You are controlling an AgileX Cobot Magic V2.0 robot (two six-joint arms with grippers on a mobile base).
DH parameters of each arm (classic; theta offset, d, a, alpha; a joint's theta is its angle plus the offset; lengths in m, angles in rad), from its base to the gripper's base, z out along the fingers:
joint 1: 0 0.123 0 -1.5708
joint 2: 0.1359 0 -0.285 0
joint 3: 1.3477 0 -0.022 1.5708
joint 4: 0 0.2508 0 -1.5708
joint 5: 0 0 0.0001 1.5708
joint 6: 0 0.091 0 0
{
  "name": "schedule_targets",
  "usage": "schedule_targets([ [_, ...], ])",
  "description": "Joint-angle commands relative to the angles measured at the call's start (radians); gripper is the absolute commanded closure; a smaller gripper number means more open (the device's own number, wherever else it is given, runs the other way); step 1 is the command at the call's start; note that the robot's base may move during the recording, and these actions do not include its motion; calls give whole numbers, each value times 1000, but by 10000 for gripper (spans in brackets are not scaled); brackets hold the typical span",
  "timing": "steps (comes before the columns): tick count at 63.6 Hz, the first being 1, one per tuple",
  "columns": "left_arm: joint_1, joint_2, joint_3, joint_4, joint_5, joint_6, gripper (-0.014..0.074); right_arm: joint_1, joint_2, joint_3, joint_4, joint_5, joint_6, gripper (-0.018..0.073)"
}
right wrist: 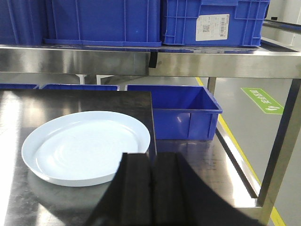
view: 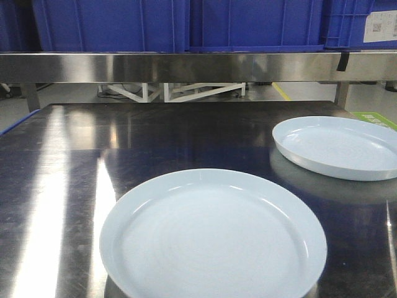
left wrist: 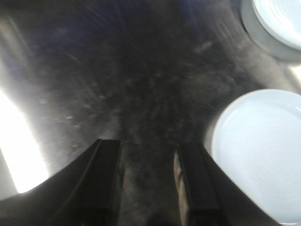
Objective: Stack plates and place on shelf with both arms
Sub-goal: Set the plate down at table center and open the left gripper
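Two pale blue-white plates lie apart on the dark steel tabletop: one near the front (view: 211, 239), one at the back right (view: 338, 146). The shelf's brushed steel front rail (view: 186, 65) runs across above the table's far edge. No gripper shows in the front view. My left gripper (left wrist: 148, 146) hovers open over bare tabletop, left of the near plate (left wrist: 263, 150); the other plate (left wrist: 282, 19) peeks in at the top right. My right gripper (right wrist: 150, 157) is shut on nothing, by the right plate's (right wrist: 87, 146) right rim, with the shelf rail (right wrist: 141, 61) beyond.
Big blue plastic crates (view: 180, 25) stand on the shelf, one with a white label (right wrist: 214, 23). The tabletop's right edge (right wrist: 153, 127) lies close to the right plate. Beyond it, lower down, sits an open blue crate (right wrist: 178, 110). A steel post (right wrist: 282, 150) rises at far right.
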Motion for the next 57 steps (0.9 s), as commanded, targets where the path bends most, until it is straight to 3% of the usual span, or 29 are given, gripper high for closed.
schedule_targets([
  [1, 55, -142, 63, 6, -105, -15, 347, -2, -22, -17, 2, -82, -7, 501],
  [16, 227, -431, 314, 11, -189, -26, 514, -2, -22, -17, 2, -94, -7, 501],
  [23, 291, -520, 396, 16, -206, -33, 512, -2, -22, -18, 2, -97, -7, 501],
  [39, 293, -603, 513, 23, -294, -63, 512, -2, -15, -154, 10, -42, -6, 501],
  [57, 293, -603, 521, 23, -326, -63, 512, -2, 266, -601, 10, 310, -6, 501],
])
